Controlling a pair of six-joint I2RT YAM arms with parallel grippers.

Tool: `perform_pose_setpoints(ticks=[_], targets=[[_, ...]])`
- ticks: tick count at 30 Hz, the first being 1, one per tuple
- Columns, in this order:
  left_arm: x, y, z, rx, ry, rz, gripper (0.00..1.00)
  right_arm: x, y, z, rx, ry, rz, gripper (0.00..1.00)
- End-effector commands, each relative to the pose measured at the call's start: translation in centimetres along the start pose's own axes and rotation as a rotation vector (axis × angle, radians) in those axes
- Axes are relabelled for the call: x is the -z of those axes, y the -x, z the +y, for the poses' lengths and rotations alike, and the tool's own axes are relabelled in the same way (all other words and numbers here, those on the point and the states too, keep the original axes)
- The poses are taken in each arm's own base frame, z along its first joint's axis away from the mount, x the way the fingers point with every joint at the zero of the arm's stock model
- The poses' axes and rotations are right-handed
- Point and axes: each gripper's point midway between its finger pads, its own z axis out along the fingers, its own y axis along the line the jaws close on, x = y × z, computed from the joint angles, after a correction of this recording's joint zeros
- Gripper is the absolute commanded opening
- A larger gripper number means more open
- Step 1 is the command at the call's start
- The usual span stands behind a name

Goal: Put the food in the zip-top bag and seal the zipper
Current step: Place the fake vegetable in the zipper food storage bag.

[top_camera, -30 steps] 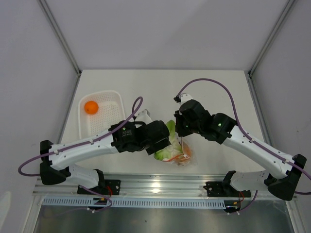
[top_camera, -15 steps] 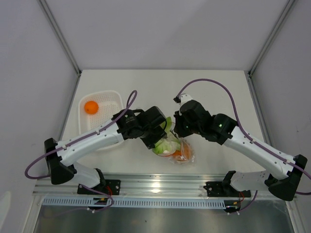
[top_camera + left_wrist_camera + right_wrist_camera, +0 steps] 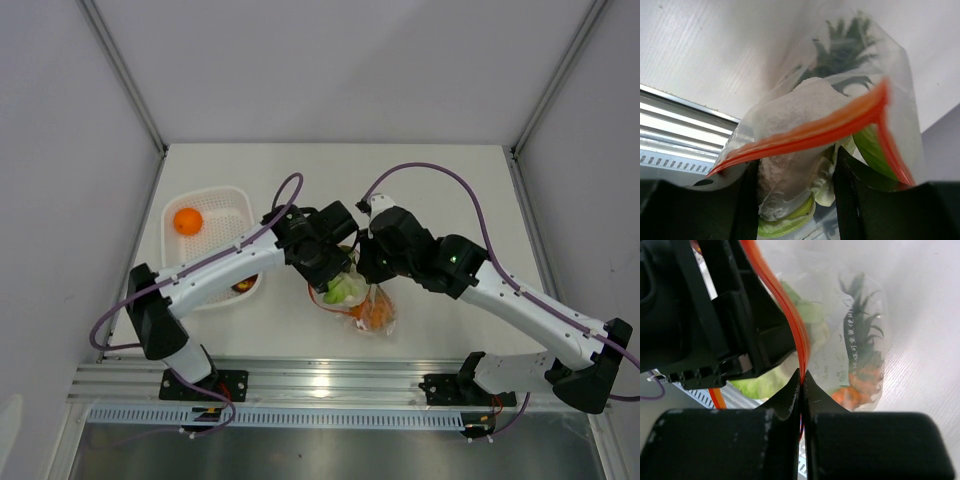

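Two robot arms are seen from above, meeting over the middle of a white counter (image 3: 440, 180). One clear bag (image 3: 378, 318) is held between them, its lower end resting on the counter near the front edge.

One red-orange zipper (image 3: 810, 132) runs along the bag's mouth. Four pieces of toy food can be counted.

- One pineapple (image 3: 860, 382), orange with dark green leaves, is seen through the film inside the bag.
- One pale green-white leafy vegetable (image 3: 790, 115) is set at the bag's mouth. The zipper strip crosses in front of it and clear film covers its upper part.
- One round orange fruit (image 3: 187, 220) lies in the far corner of the basket.
- One dark red-purple piece (image 3: 243, 286) lies at the basket's near end, just beside the left arm and partly hidden by it.

One white mesh basket (image 3: 215, 205) sits on the left side of the counter, well apart from the bag.

The left hand (image 3: 796, 175) is spread about halfway, and the lower end of the vegetable is gripped between its two fingers. The right hand (image 3: 801, 380) is pressed together, with the zipper strip pinched between its fingertips. The bag's mouth is held open, the two sides of the strip being apart at the left hand. The two hands are just beside each other.

One purple cable is looped over each arm, two in all.
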Motion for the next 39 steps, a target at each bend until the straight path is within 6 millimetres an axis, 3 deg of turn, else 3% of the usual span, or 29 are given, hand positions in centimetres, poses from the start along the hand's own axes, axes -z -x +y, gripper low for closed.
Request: perform_pose_setpoints(ticks=[1, 4, 9, 14, 15, 17, 20, 21, 24, 30, 34, 35, 36, 38, 39], targets=[[1.3, 1.3, -1.7, 0.031, -0.028, -0.043, 0.06, 0.9, 1.3, 1.2, -0.02, 0.053, -0.056, 0.0], [1.4, 2.2, -1.7, 0.0, -0.014, -0.094, 0.12, 1.1, 1.4, 1.2, -0.02, 0.053, -0.056, 0.0], [2.1, 3.4, -1.1, -0.044, -0.044, -0.168, 0.49, 1.0, 1.3, 0.9, -0.014, 0.042, -0.055, 0.0], [2.7, 3.3, -0.9, -0.157, -0.078, -0.177, 0.69, 0.8, 1.3, 1.1, -0.011, 0.045, -0.048, 0.0], [2.9, 3.1, -1.0, -0.19, -0.091, -0.194, 0.87, 0.7, 1.3, 1.0, -0.007, 0.044, -0.046, 0.0], [3.8, 2.7, -1.2, -0.262, -0.139, -0.22, 0.99, 0.8, 1.4, 0.9, -0.007, 0.04, -0.047, 0.0], [4.5, 2.3, -1.2, -0.317, -0.193, -0.224, 1.0, 0.8, 1.5, 0.7, -0.008, 0.035, -0.049, 0.0], [3.9, 2.0, -0.6, -0.335, -0.187, -0.216, 0.99, 0.7, 1.4, 0.7, -0.008, 0.034, -0.046, 0.0], [5.4, 1.7, -0.9, -0.368, -0.273, -0.228, 0.99, 0.6, 1.2, 0.6, -0.006, 0.03, -0.034, 0.0], [6.0, 3.3, 2.1, -0.381, -0.318, -0.297, 0.98, 0.9, 1.0, 0.2, -0.011, 0.037, -0.029, 0.0], [5.9, 3.4, 3.3, -0.399, -0.414, -0.293, 0.91, 1.0, 0.9, 0.1, -0.016, 0.046, -0.022, 0.0], [4.2, 3.1, 4.6, -0.419, -0.39, -0.278, 0.89, 1.0, 0.9, 0.1, -0.016, 0.049, -0.024, 0.0], [5.3, 2.9, 3.9, -0.405, -0.469, -0.269, 0.87, 1.0, 0.9, 0.1, -0.021, 0.051, -0.023, 0.0], [4.2, 2.5, 4.8, -0.443, -0.486, -0.255, 0.81, 1.0, 0.9, 0.0, -0.022, 0.053, -0.021, 0.0], [5.1, 2.1, 4.1, -0.44, -0.553, -0.242, 0.79, 1.0, 0.9, 0.0, -0.026, 0.055, -0.02, 0.0]])
